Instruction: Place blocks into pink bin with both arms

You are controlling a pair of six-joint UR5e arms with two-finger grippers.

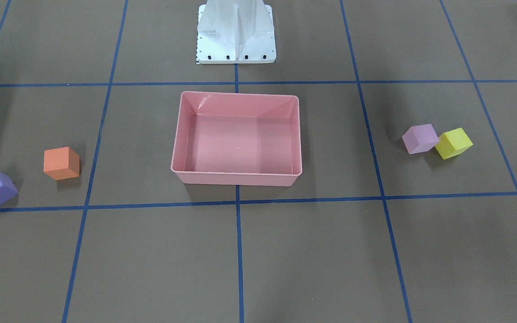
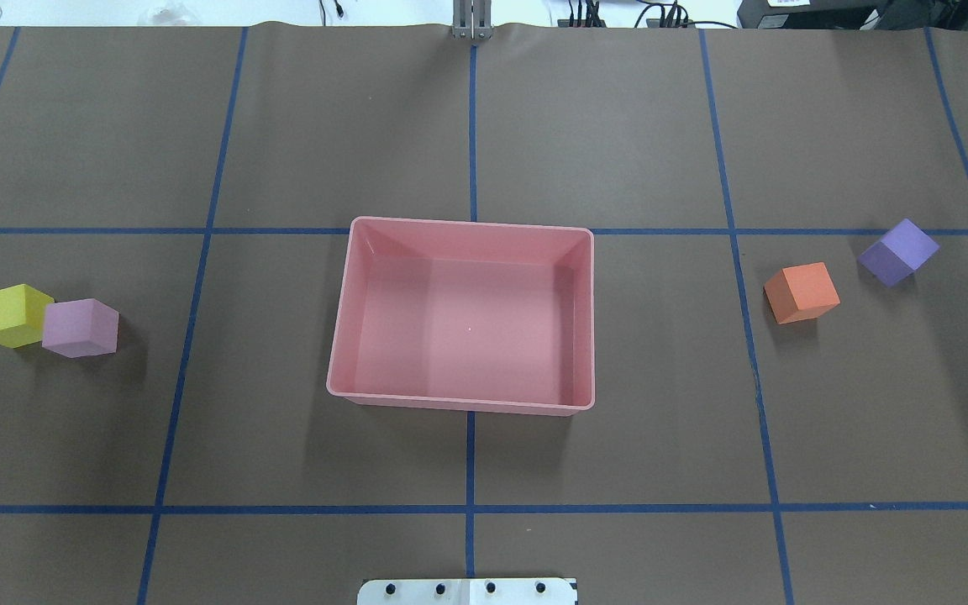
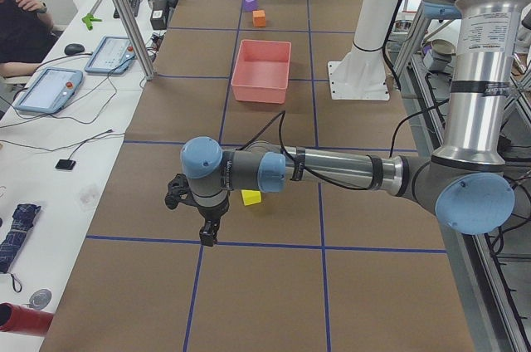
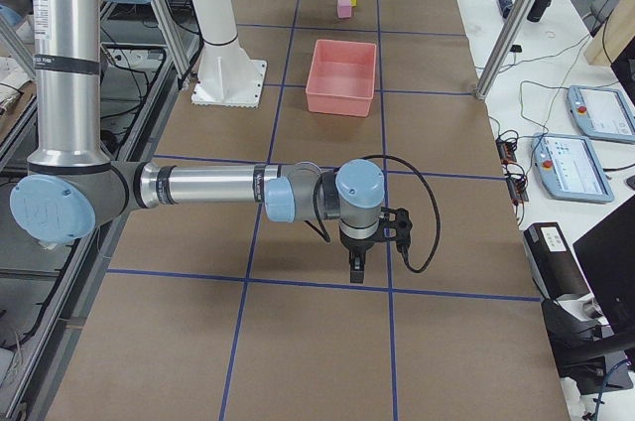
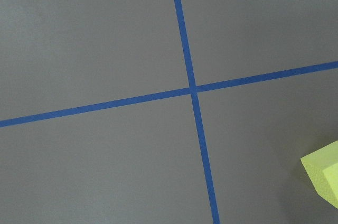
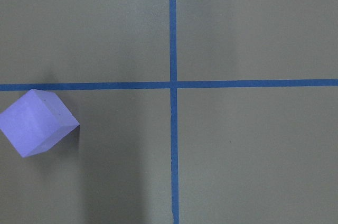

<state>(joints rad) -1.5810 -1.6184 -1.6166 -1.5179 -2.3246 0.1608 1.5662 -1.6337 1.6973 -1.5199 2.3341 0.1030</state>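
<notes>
The pink bin [image 2: 459, 402] stands empty mid-table. The yellow block [image 2: 13, 315] touches the pale pink-lilac block [image 2: 81, 328] on the robot's left side. The orange block [image 2: 802, 291] and purple block [image 2: 897, 251] lie apart on the right side. My left gripper [image 3: 203, 232] hangs above the table beyond the yellow block [image 3: 251, 198], which shows at the corner of the left wrist view [image 5: 323, 174]. My right gripper [image 4: 357, 267] hangs beyond the purple block [image 6: 38, 122]. Both show only in side views, so I cannot tell if they are open or shut.
The white pedestal base [image 1: 236, 33] stands behind the bin. Blue tape lines grid the brown table cover. In the exterior left view an operator [image 3: 21, 24] sits at a side bench with tablets [image 3: 50, 90] and cables.
</notes>
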